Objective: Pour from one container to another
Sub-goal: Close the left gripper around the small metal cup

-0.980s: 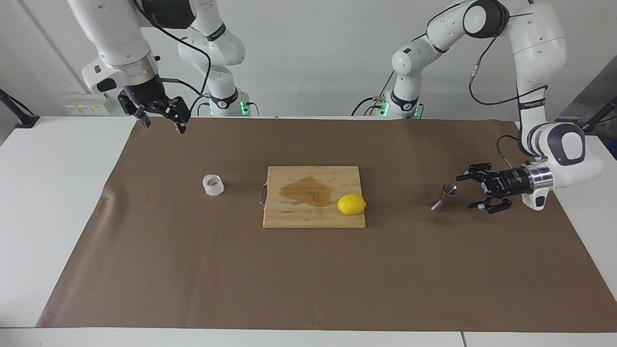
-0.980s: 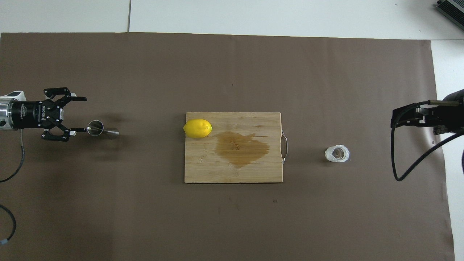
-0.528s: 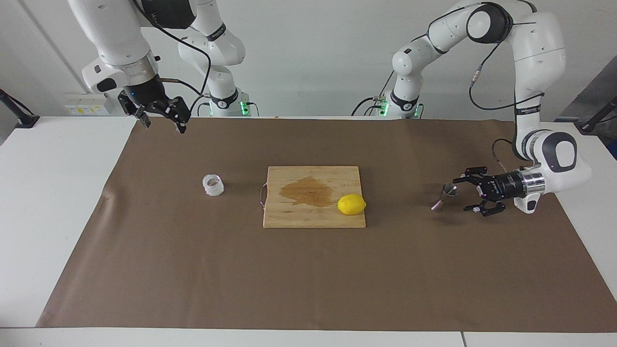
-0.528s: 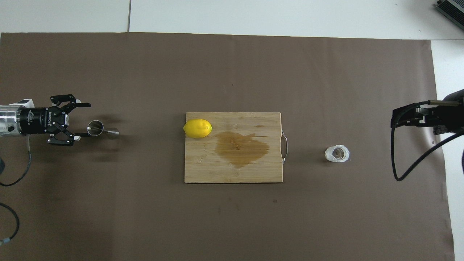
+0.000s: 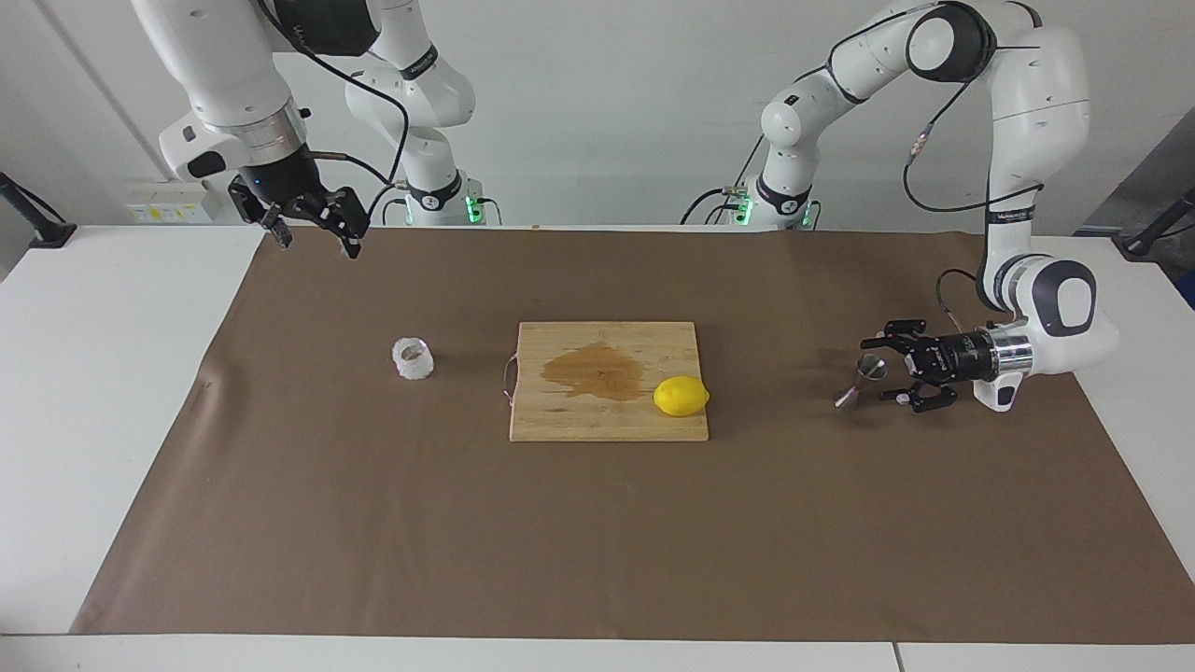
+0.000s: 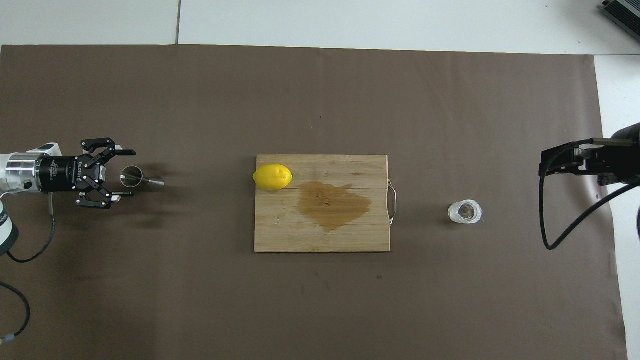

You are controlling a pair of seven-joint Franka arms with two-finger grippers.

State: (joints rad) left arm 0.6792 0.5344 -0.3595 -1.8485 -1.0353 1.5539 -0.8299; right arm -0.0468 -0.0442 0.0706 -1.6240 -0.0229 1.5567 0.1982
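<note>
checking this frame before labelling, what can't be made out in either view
- Glass cup: whether it holds liquid is too small to tell in either view.
- Jigger: whether the open left pincer touches it cannot be told; facing view too small, overhead only shows overlap.
- Right pincer: cut off by the overhead view's edge; only its cable and links show.

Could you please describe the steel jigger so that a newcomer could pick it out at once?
Start at the wooden cutting board mid-table and go toward the left arm's end. There stands the jigger, a shiny steel hourglass, just in front of the open left end effector; the only other vessel, the glass cup, is squat and whitish.
</note>
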